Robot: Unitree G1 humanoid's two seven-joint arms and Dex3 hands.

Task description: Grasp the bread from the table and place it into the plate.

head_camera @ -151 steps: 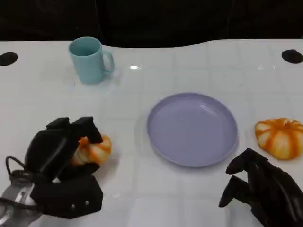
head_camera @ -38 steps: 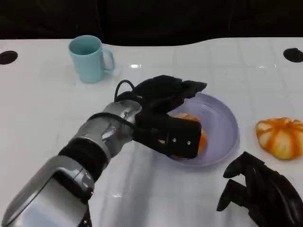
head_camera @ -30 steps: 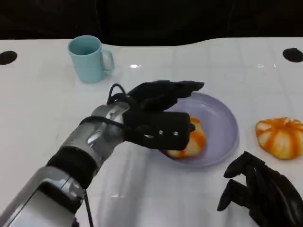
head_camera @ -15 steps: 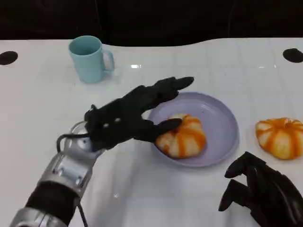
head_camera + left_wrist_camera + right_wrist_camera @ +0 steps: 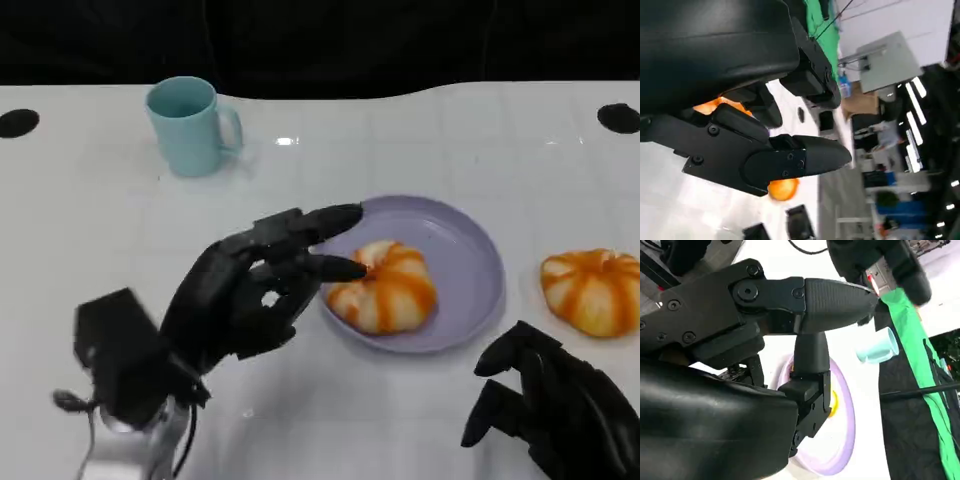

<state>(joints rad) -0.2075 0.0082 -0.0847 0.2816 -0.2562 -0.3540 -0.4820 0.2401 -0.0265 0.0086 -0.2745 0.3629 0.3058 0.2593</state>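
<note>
From my station I read the job as essentially done: the bread (image 5: 381,287) lies inside the plate (image 5: 470,258), toward its left near rim, and nothing grips it. My left hand (image 5: 255,290) hangs just off the plate's left edge with fingers spread and empty; whether the fingertips (image 5: 340,266) touch the bread or merely sit close, I cannot tell. My right hand (image 5: 553,408) rests near the table's front right corner, fingers curled in with nothing in them. What is left, I judge, is only to draw the left arm clear. A second bun (image 5: 594,290) sits on the table (image 5: 100,230) right of the plate, apart from it, and a mug (image 5: 190,126) stands toward the far left. I can read no brand, label or writing anywhere.
</note>
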